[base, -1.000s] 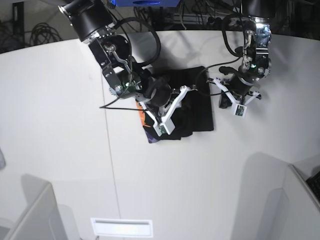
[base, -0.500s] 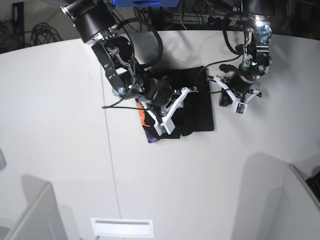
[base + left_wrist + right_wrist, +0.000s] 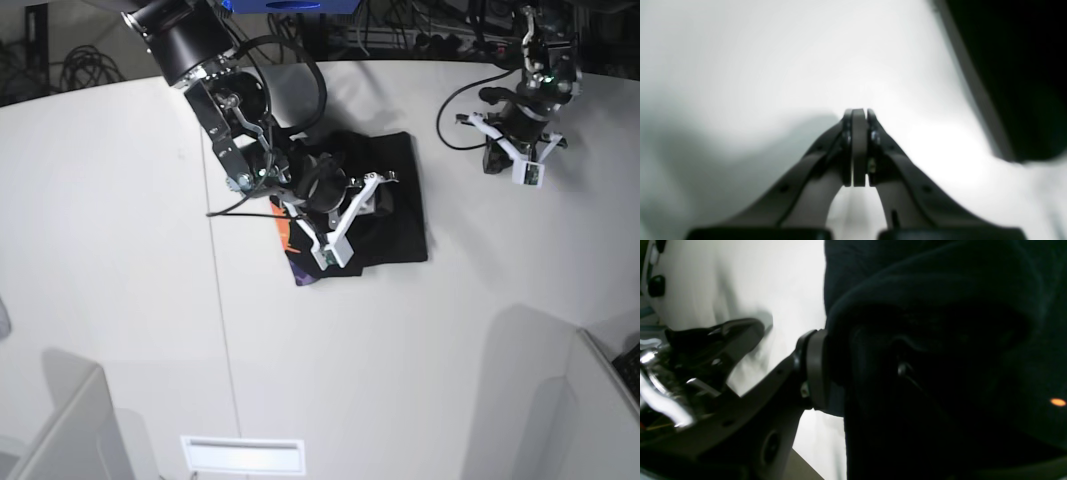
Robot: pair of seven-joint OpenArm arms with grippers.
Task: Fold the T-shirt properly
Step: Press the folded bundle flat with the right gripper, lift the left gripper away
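Note:
The black T-shirt (image 3: 400, 205) lies folded into a rough rectangle in the middle of the white table (image 3: 120, 250). A strip of its orange and purple print (image 3: 290, 240) shows at the lower left edge. My right gripper (image 3: 355, 215) is raised over the shirt. In the right wrist view it (image 3: 857, 350) is part open around a thick fold of black cloth (image 3: 940, 323), which drapes over and hides one finger. My left gripper (image 3: 505, 155) is well to the right of the shirt. In the left wrist view it (image 3: 858, 111) is shut and empty above bare table.
Cables (image 3: 450, 110) trail over the table's back edge near the left arm. A white slotted plate (image 3: 243, 453) lies at the front edge. Grey panels (image 3: 70, 430) stand at the front left and front right corners. A dark area (image 3: 1023, 66) lies beyond the table's edge.
My left arm has drawn back from the shirt's right edge toward the back right of the table. My right gripper has stayed almost still over the shirt, opening wider.

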